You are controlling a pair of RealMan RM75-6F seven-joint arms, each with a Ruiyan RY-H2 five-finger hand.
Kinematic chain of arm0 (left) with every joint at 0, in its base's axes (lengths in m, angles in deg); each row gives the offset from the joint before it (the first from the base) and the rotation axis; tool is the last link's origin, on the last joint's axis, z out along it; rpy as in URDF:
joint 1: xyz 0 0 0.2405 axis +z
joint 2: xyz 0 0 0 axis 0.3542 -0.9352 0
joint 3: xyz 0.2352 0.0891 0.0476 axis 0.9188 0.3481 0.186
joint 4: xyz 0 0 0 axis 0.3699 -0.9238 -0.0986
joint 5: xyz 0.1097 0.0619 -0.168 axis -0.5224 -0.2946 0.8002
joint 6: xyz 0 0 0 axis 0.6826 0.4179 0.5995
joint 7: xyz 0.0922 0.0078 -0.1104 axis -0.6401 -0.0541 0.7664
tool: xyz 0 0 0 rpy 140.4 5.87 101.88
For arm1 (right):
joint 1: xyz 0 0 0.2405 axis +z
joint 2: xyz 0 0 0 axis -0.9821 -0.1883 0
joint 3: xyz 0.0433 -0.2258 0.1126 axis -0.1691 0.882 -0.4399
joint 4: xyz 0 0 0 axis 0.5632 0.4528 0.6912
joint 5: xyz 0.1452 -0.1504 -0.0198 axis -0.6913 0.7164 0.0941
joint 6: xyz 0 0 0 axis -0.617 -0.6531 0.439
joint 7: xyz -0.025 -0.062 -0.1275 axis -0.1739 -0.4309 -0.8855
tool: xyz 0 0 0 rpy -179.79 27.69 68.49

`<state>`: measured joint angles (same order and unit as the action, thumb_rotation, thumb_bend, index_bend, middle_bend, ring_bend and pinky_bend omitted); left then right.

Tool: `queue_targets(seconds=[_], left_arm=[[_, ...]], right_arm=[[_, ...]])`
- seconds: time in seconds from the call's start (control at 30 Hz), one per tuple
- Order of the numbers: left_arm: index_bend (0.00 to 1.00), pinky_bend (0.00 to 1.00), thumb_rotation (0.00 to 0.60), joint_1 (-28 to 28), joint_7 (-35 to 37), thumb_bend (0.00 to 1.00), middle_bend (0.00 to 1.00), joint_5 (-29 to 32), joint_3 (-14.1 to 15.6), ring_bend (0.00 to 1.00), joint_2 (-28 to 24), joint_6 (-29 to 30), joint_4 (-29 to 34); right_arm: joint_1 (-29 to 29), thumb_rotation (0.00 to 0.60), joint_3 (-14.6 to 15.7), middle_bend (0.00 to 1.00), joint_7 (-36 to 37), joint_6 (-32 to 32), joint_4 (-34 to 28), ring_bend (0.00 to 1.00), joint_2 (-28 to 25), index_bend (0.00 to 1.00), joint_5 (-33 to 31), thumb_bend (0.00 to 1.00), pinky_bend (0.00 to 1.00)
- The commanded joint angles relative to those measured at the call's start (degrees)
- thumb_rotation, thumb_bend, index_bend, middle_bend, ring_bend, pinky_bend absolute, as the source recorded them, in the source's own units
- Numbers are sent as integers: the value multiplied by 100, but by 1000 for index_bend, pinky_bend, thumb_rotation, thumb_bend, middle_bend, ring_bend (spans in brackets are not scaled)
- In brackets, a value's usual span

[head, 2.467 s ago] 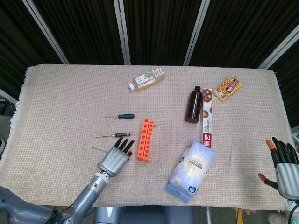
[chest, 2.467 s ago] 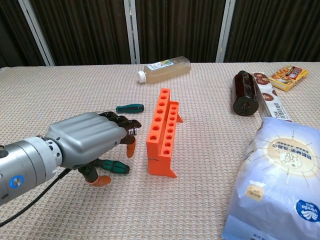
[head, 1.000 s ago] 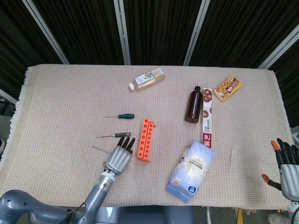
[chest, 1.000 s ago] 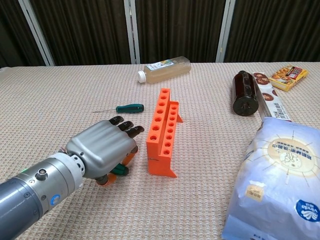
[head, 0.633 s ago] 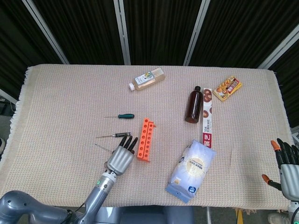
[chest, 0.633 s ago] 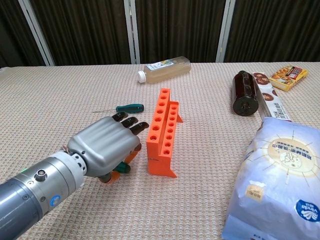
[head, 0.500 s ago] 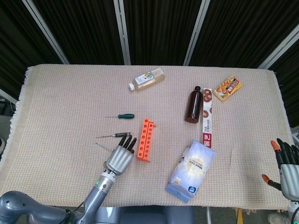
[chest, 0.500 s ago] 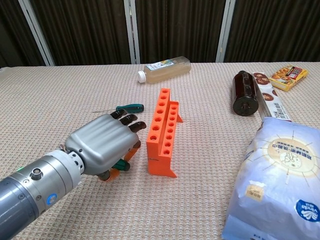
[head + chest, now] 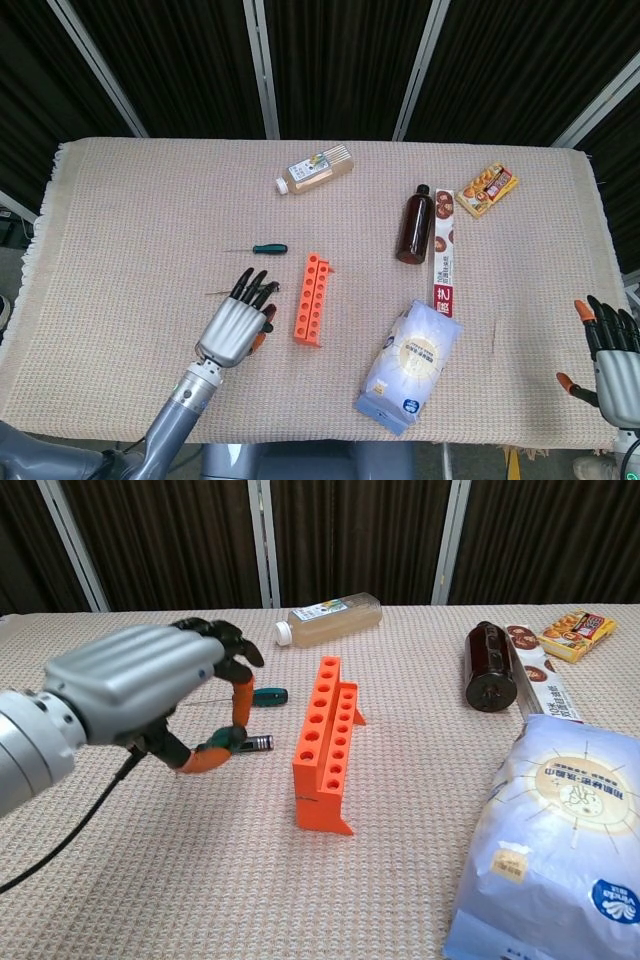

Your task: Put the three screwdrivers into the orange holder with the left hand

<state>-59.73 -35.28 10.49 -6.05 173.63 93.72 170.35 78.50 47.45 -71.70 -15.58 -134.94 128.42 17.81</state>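
Observation:
My left hand (image 9: 140, 690) hangs above the cloth, left of the orange holder (image 9: 325, 745). Its thumb and a finger pinch a green-handled screwdriver (image 9: 222, 742), lifted off the table. In the head view the left hand (image 9: 236, 320) sits beside the orange holder (image 9: 312, 299). A second green screwdriver (image 9: 264, 248) lies farther back. The black-handled screwdriver (image 9: 260, 744) lies behind the hand, mostly hidden; its shaft tip (image 9: 214, 293) shows. The holder's holes look empty. My right hand (image 9: 605, 355) is at the table's right front corner, fingers apart, holding nothing.
A pale juice bottle (image 9: 315, 168) lies at the back. A brown bottle (image 9: 415, 224), a long box (image 9: 444, 250) and a snack packet (image 9: 487, 188) lie right of the holder. A blue-white bag (image 9: 410, 365) sits near the front edge.
My left hand has risen off the cloth and shifted left, away from the holder, carrying the green-handled screwdriver that lay under it. The right hand has barely moved.

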Motion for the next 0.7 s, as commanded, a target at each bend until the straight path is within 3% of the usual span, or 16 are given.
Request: queue_targets(seconds=[0.03,0.13,0.23,0.43,0.7], left_arm=[[775,0,600,268,2021,404,139,-384,-416,0,-1126,-167,1011],[764,0,600,326,2697,406,140,-318,-584,0,-1356,-279,1178],[754,0,600,411,3902,407,140,-135,-877,0,-1658,-511,1355],[733,0,600,369,5741,429,138,136,-1273,0,-2180,-1381,1481],[723,0,600,222,7178,432,136,165,-1535,0,-2641,-2397,1553]], right_arm=[[5,600,-1,0,-1,2,-5,0,-4,0,6,0,0],[9,600,0,0,-1,11,-2,0,-6,0,5,0,0],[18,600,3,0,-7,35,-4,0,-7,0,-4,0,0],[35,600,-6,0,-10,56,-10,0,-1,0,-14,0,0],[40,600,-9,0,-12,69,-7,0,-1,0,-34,0,0]])
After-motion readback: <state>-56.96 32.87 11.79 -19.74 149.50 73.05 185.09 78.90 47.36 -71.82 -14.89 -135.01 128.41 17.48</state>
